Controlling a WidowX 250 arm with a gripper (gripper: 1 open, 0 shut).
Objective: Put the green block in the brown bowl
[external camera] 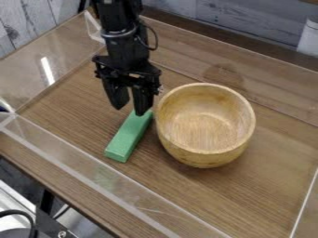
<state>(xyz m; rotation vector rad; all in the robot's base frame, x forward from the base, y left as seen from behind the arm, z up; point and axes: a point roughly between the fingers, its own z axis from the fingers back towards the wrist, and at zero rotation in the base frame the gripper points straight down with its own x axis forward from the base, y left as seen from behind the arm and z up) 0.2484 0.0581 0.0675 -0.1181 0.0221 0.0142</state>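
Note:
The green block [128, 136] lies flat on the wooden tabletop, just left of the brown bowl [205, 123], with its far end close to the bowl's rim. My gripper [129, 106] points straight down over the block's far end. Its two dark fingers [114, 97] stand apart, open, with nothing held between them. The fingertips hover at or just above the block's far end; I cannot tell whether they touch it. The bowl is upright and holds nothing.
A clear plastic wall [74, 172] runs along the front and left of the table [248, 200]. The black arm [118, 28] rises toward the back left. The table's back edge lies behind the bowl.

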